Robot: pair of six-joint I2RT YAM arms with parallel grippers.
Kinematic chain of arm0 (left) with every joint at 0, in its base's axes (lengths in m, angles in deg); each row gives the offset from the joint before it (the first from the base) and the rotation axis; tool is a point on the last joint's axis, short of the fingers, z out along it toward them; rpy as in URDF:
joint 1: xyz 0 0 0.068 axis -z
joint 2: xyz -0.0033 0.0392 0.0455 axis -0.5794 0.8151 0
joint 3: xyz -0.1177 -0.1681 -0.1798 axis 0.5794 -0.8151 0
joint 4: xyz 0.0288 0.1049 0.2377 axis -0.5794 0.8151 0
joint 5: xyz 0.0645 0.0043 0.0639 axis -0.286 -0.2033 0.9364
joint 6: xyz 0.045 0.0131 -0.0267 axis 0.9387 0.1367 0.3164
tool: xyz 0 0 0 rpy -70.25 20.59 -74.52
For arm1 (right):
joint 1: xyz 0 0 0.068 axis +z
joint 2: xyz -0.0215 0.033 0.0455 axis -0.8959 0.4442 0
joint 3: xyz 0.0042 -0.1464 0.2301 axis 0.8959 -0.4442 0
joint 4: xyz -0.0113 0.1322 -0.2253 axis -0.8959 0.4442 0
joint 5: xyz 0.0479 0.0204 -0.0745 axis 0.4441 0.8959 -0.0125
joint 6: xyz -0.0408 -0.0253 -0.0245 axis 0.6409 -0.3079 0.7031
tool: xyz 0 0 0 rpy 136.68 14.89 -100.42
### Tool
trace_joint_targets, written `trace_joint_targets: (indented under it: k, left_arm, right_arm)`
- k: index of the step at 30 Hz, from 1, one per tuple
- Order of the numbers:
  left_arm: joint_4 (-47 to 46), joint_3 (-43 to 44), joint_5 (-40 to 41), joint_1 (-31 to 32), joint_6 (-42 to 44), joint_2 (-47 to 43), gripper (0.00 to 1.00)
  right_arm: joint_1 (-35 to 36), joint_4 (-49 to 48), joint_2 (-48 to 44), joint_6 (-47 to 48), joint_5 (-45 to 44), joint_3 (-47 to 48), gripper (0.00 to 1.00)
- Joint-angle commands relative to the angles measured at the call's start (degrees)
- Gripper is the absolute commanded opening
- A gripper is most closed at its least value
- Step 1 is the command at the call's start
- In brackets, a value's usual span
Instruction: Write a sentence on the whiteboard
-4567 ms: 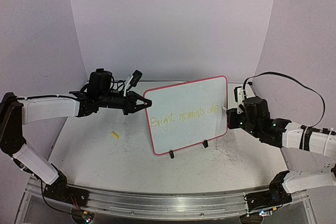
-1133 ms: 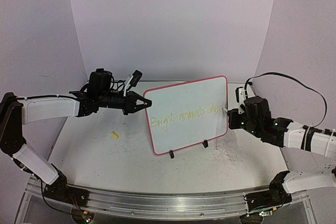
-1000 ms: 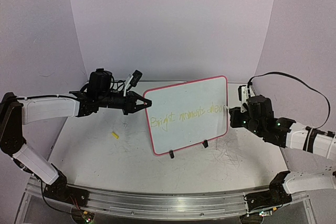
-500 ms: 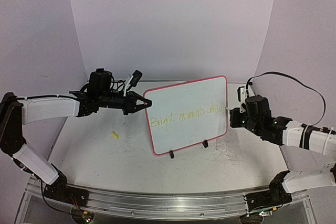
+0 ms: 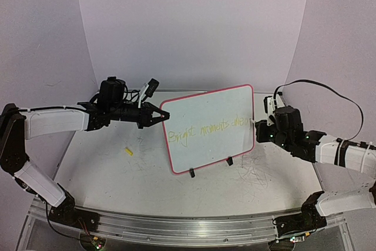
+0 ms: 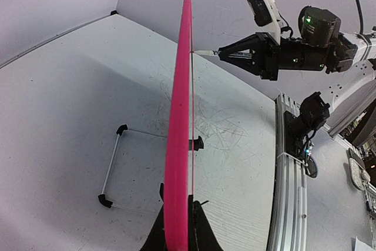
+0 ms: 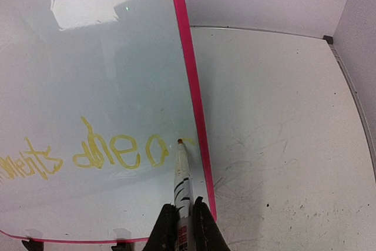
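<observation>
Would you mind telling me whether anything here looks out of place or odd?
A small yellow piece lies loose on the table, left of the whiteboard. Grey scribbles mar the table right of the board. Nothing else stands out.

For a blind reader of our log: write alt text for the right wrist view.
The right gripper clamps a thin white marker whose tip meets the flat white whiteboard just inside its pink rim on the right. A faint yellow handwritten sentence runs in from the left and ends beside the tip. The scuffed grey-white table lies beyond.
</observation>
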Motion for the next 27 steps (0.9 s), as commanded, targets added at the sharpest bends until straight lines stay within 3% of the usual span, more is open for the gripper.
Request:
trace_joint_targets:
  k: [1, 20, 27]
  left_arm:
    - [5.4, -0.4, 4.3, 0.2, 7.6, 1.3, 0.00]
    - [5.4, -0.4, 4.2, 0.2, 7.7, 1.5, 0.00]
    - [5.4, -0.5, 4.3, 0.2, 7.6, 1.3, 0.00]
  right_arm:
    - [-0.2, -0.6, 0.4, -0.2, 2.6, 1.4, 0.00]
    - [-0.3, 2.9, 0.9, -1.0, -1.8, 2.6, 0.00]
    - [-0.2, -1.7, 3.2, -0.3, -2.1, 5.3, 0.00]
